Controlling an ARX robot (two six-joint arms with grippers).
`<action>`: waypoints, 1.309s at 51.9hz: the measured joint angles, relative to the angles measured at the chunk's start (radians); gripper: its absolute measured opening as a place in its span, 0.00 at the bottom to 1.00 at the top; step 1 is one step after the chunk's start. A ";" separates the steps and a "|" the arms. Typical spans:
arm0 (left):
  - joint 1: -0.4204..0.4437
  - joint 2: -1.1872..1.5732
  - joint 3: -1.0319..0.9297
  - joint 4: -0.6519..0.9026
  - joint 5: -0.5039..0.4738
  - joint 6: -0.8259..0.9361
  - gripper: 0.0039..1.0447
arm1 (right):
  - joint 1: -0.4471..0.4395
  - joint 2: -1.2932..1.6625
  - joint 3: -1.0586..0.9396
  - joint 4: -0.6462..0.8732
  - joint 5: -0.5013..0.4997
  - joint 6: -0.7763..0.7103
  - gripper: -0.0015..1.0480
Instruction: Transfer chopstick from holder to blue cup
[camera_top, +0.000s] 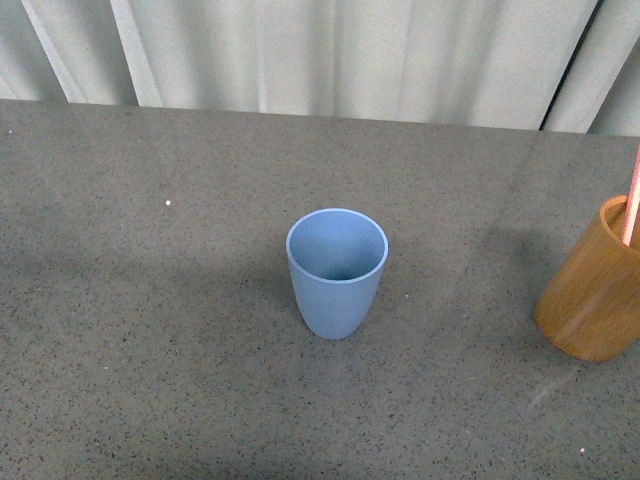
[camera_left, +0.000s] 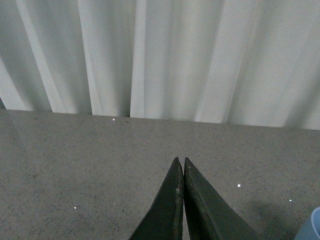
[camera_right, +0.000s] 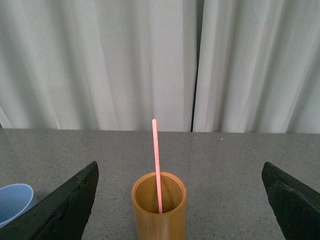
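The blue cup (camera_top: 337, 272) stands central on the desk (camera_top: 150, 330) with open room all round. The holder (camera_top: 592, 290), with the chopstick (camera_top: 631, 205) in it, is cut off at the right edge. The left pincer (camera_left: 180, 162) is clenched and the right pincer (camera_right: 180, 166) is released wide.

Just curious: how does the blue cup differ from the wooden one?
The blue cup tapers downward; the holder is straight-sided. The blue cup is light blue, the holder orange-brown. The blue cup looks empty; the holder has the chopstick leaning inside. Both stand upright on the table.
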 joint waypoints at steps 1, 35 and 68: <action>0.005 -0.014 -0.006 -0.008 0.006 0.000 0.03 | 0.000 0.000 0.000 0.000 0.000 0.000 0.90; 0.145 -0.386 -0.108 -0.256 0.142 0.001 0.03 | 0.000 0.000 0.000 0.000 0.000 0.000 0.90; 0.145 -0.703 -0.109 -0.560 0.142 0.001 0.03 | 0.000 0.000 0.000 0.000 0.000 0.000 0.90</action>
